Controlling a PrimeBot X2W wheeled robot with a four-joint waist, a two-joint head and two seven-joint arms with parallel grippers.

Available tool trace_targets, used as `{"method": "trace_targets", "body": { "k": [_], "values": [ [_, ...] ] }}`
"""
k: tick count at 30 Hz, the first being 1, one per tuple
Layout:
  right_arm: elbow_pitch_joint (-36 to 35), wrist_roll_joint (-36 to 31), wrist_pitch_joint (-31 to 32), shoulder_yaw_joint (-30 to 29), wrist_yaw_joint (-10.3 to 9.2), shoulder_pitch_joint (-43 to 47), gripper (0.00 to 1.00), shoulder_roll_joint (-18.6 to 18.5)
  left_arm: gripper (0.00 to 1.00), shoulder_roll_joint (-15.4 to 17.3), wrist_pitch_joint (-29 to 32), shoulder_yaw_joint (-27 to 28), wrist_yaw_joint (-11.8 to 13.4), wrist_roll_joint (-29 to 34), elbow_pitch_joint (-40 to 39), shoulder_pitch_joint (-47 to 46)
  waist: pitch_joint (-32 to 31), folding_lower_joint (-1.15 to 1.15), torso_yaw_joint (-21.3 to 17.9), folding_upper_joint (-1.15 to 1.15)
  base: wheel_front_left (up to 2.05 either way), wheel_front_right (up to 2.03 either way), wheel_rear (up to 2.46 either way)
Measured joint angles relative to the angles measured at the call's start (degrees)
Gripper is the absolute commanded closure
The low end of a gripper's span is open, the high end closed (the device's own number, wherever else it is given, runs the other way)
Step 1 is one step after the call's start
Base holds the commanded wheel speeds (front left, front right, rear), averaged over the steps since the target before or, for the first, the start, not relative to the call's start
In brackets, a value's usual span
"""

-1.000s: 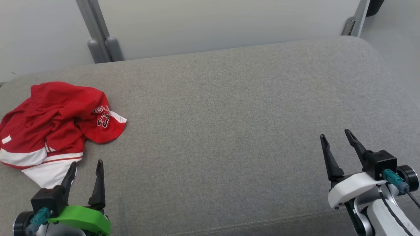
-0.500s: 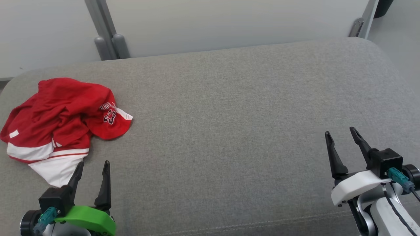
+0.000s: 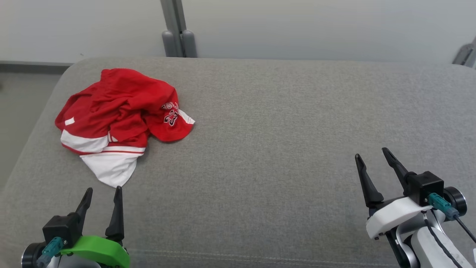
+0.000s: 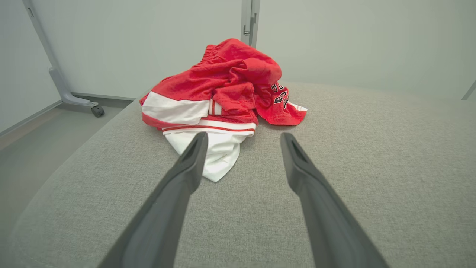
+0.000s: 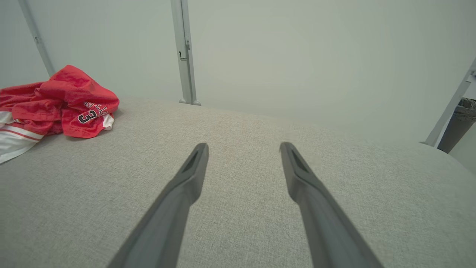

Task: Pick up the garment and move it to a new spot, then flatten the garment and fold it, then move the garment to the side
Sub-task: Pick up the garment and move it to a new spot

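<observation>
Red crumpled garment (image 3: 121, 115) lies just beyond the gaping left pincer (image 3: 103, 192).

The left gripper (image 3: 103, 189) is green-bodied, the right gripper (image 3: 371, 153) white-bodied.

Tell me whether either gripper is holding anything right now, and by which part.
Nothing is held. The left gripper and right gripper are both open and empty; the red and white garment lies crumpled on the grey cushion.
</observation>
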Motion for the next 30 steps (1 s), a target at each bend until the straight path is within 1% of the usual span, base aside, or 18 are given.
{"method": "trace_targets", "body": {
  "k": [6,8,10,14,20,27,30],
  "values": [
    [0.03,-0.60,0.00,0.70,0.51,-0.04,0.00,0.56,0.00,-0.13,0.00,0.76,-0.13,-0.01,0.19,0.02,-0.24,0.00,4.34,0.00,0.00,0.00,0.00],
    [0.04,-1.21,0.00,1.31,1.02,-0.13,0.00,0.63,0.00,-0.13,0.00,1.51,-0.16,-0.02,0.07,0.02,-0.15,0.00,5.42,0.00,0.00,0.00,0.00],
    [0.05,-1.53,0.00,1.56,1.10,-0.21,0.00,0.74,0.00,-0.15,0.00,2.05,-0.18,-0.09,-0.11,0.02,0.14,0.00,6.12,0.00,0.00,0.00,0.00],
    [0.07,-1.79,0.00,1.71,1.48,-0.96,0.00,0.69,0.00,-0.69,0.00,3.03,-0.18,-0.96,-0.80,-0.03,1.43,0.00,6.52,0.00,0.00,0.00,0.00],
    [-0.42,-2.60,0.00,2.14,1.53,-2.70,0.00,0.53,0.00,-0.96,0.00,4.78,-0.36,-3.07,-1.54,-1.65,4.08,0.00,6.42,0.00,0.00,0.00,0.00],
    [-2.26,-4.21,0.00,2.30,1.63,-6.68,0.00,-0.19,0.00,-1.75,0.00,5.58,-0.89,-7.46,-1.63,-7.20,8.45,0.00,5.98,0.00,0.00,0.00,0.00],
    [-3.18,-5.09,-0.01,2.76,1.68,-8.45,0.00,-0.25,0.00,-1.34,0.00,5.92,-0.92,-8.82,-1.64,-11.08,10.67,0.00,5.73,0.00,0.00,0.00,0.00]
  ]
}}
